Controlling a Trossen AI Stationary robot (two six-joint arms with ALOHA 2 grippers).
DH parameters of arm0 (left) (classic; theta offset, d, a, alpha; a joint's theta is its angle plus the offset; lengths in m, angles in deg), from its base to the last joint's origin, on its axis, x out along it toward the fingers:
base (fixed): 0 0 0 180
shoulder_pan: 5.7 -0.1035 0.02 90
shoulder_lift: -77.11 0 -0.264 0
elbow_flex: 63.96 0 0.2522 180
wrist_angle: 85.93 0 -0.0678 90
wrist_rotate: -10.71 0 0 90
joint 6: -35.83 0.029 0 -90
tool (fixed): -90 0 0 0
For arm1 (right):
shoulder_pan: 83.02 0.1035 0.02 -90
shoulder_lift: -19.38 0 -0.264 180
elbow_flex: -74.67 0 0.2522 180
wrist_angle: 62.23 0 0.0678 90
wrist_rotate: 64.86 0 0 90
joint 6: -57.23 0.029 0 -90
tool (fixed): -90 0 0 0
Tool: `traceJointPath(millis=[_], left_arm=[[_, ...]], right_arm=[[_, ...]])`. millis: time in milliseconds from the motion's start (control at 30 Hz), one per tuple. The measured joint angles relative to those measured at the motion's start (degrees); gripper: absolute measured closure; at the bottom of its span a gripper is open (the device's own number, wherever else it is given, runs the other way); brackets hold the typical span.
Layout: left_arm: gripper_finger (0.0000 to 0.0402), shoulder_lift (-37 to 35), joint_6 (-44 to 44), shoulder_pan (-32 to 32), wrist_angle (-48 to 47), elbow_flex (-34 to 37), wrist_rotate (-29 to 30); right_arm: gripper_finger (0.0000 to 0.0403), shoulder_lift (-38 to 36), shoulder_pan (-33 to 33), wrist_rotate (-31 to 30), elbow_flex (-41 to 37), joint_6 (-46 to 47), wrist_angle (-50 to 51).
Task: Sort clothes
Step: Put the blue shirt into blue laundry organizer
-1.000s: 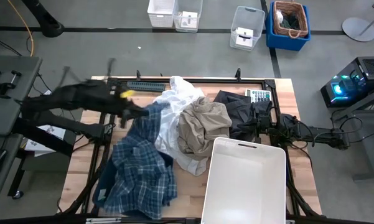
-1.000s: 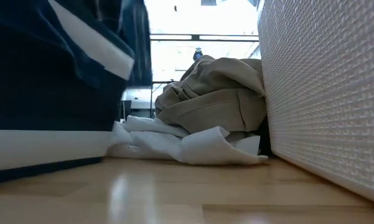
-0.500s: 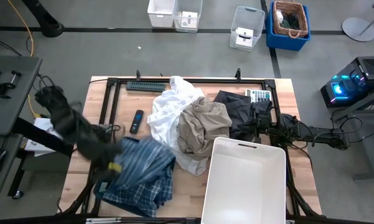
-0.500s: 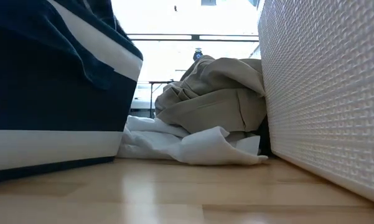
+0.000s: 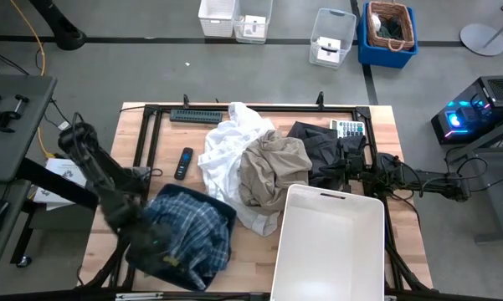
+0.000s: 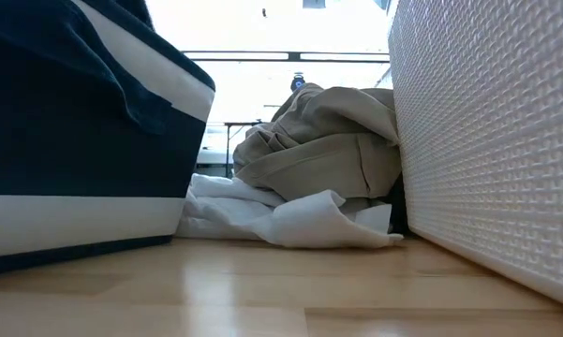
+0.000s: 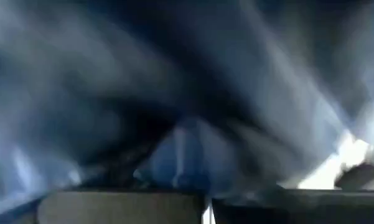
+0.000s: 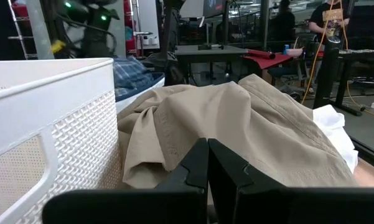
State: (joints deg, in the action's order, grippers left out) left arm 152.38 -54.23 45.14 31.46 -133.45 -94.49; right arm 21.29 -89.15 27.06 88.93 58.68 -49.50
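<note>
The blue-and-white plaid shirt (image 5: 188, 236) lies bunched in the navy bin (image 5: 228, 211) at the table's near left. The bin's wall also shows in the low view (image 6: 75, 140). My left gripper (image 5: 151, 244) is at the bin's left side, down among the shirt, and blue cloth (image 7: 187, 93) fills its wrist view. The white piece (image 5: 228, 146) lies at the table's middle, partly under the khaki piece (image 5: 272, 167). The dark piece (image 5: 316, 146) lies to their right. My right gripper (image 5: 345, 163) is shut (image 8: 206, 163) and points at the khaki piece (image 8: 236, 124). My right gripper lies low over the dark piece's near left part (image 5: 331, 167), level, pointing toward the table's left. Whether it touches the cloth I cannot tell.
The white plastic bin (image 5: 326, 247) stands at the near right, close against the khaki and white pieces (image 6: 281, 220). A black remote (image 5: 184, 161), a dark strip (image 5: 195, 116) and a calculator (image 5: 348, 128) lie along the far part of the table.
My left gripper has swung from the table's far left toward the near edge and down to the navy bin. The plaid shirt, before spread from the clothes pile over the bin, has been drawn off the pile and now lies bunched inside the bin.
</note>
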Motion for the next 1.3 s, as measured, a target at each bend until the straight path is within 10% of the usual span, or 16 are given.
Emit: traceJointPath(millis=[200,433,633,1300], left_arm=[[0.0401,0.2,0.6,-10.6,3.7,8.4,9.9],[0.04,6.8,-0.8,-14.2,31.6,23.1,-1.3],[0.0374,7.6,2.0,-15.9,36.0,24.0,-4.4],[0.0216,-21.9,4.7,-20.2,29.7,18.1,-9.8]], right_arm=[[0.0402,0.0,0.0,0.0,0.0,0.0,0.0],[0.0402,0.0,0.0,0.0,0.0,0.0,0.0],[0.0402,0.0,0.0,0.0,0.0,0.0,0.0],[0.0402,0.0,0.0,0.0,0.0,0.0,0.0]])
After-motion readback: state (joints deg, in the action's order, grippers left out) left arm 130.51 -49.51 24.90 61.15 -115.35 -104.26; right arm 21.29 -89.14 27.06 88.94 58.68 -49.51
